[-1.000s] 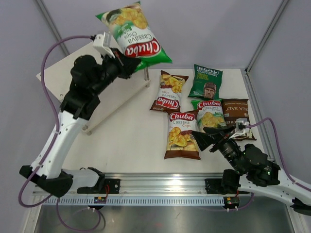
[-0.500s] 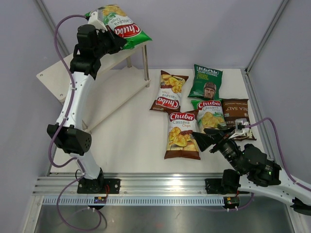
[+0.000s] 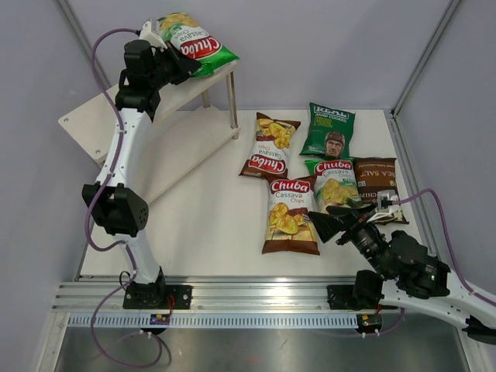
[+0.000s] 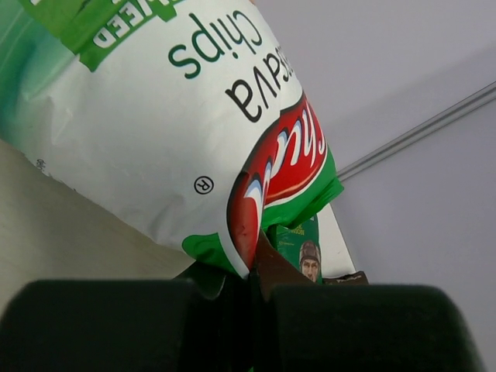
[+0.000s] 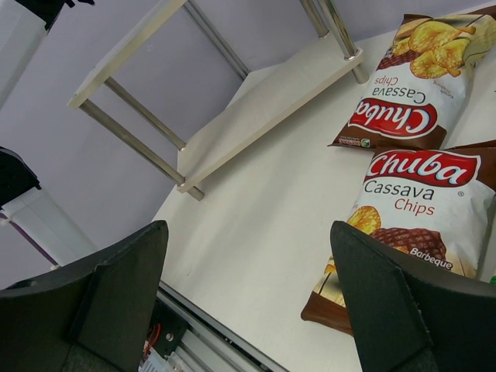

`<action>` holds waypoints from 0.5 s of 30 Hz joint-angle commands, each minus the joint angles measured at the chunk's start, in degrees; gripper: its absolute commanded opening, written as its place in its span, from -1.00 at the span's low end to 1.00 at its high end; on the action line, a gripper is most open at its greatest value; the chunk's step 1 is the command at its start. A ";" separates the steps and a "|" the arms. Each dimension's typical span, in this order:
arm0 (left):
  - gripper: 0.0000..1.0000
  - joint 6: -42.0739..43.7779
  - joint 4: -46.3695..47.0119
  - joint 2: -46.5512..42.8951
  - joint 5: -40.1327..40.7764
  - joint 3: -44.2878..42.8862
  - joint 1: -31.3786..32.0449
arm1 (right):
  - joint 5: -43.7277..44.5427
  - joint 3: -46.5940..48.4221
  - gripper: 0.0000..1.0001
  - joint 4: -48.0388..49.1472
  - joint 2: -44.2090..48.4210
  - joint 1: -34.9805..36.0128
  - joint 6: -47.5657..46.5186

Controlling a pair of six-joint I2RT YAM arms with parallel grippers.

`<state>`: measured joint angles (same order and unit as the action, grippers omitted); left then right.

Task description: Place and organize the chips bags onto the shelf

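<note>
My left gripper (image 3: 172,63) is shut on the edge of a green-white Chuba bag (image 3: 195,45) that lies on the shelf's (image 3: 85,120) top board at the far left; the same bag (image 4: 155,132) fills the left wrist view. On the table lie two brown Chuba bags (image 3: 270,145) (image 3: 291,213), a second green-white Chuba bag (image 3: 336,183), the dark green bag with a man's face (image 3: 328,130) and the dark brown Kettle bag (image 3: 377,184). My right gripper (image 3: 333,217) is open and empty, well above the table beside the nearer brown Chuba bag (image 5: 415,209).
The shelf's lower board (image 3: 186,151) and metal legs (image 3: 231,105) stand left of the bags. Grey walls enclose the table on three sides. A metal rail (image 3: 256,298) runs along the near edge by the arm bases.
My left arm has carried the green-white Chuba bag left and down from mid-air onto the shelf's top board, where it now lies flatter. The right arm has barely moved.
</note>
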<state>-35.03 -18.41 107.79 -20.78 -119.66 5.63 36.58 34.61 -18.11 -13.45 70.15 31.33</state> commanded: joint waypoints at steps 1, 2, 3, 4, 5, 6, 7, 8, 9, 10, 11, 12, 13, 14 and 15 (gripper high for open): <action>-0.89 -2.59 4.00 0.84 -2.87 -1.73 0.26 | 1.83 0.55 0.87 0.35 1.15 0.43 1.01; -0.88 -3.11 4.09 0.67 -2.26 -1.46 0.26 | 2.09 0.46 0.87 0.09 1.24 0.34 1.10; -0.82 -3.38 4.26 0.67 -2.34 -1.11 0.26 | 2.53 0.46 0.87 -0.08 1.32 0.43 1.27; -0.77 -3.73 5.13 0.41 -2.51 -0.06 0.35 | 3.06 0.46 0.87 -0.26 1.41 0.34 1.28; -0.72 -4.26 5.32 0.32 -2.60 0.30 0.35 | 3.41 0.37 0.87 -0.70 1.59 0.34 1.28; -0.67 -4.35 5.75 0.14 -2.60 0.56 0.52 | 3.67 0.37 0.87 -0.79 1.59 0.34 1.45; -0.61 -4.26 5.76 -0.03 -2.69 0.74 0.70 | 4.02 0.28 0.87 -0.79 1.59 0.43 1.45; -0.43 -3.91 5.50 -0.29 -2.26 0.65 0.79 | 4.11 0.28 0.88 -0.79 1.67 0.43 1.45; -0.40 -3.65 5.49 -0.47 -2.25 0.83 0.87 | 4.20 0.28 0.88 -0.88 1.50 0.43 1.45; -0.37 -3.47 5.41 -1.00 -2.25 0.83 0.88 | 4.55 0.37 0.88 -1.05 1.50 0.43 1.45; -0.27 -3.12 5.32 -1.26 -1.64 1.35 0.88 | 4.82 0.37 0.89 -1.31 1.41 0.43 1.45; -0.14 -2.94 5.14 -1.70 -1.38 1.79 0.88 | 4.99 0.46 0.89 -1.32 1.24 0.34 1.45; -0.01 -2.68 4.88 -2.14 -0.85 2.14 0.88 | 5.26 0.46 0.90 -1.49 1.24 0.34 1.45; 0.10 -2.07 4.71 -3.10 0.02 3.10 0.88 | 5.43 0.46 0.90 -1.58 1.06 0.43 1.45; 0.30 -1.89 4.62 -3.72 0.29 3.46 0.88 | 5.52 0.46 0.92 -1.75 1.15 0.34 1.28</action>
<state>-37.58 -16.01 107.94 -21.23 -117.54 6.57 38.87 34.59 -19.84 -12.27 70.15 32.32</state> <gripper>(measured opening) 0.584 0.952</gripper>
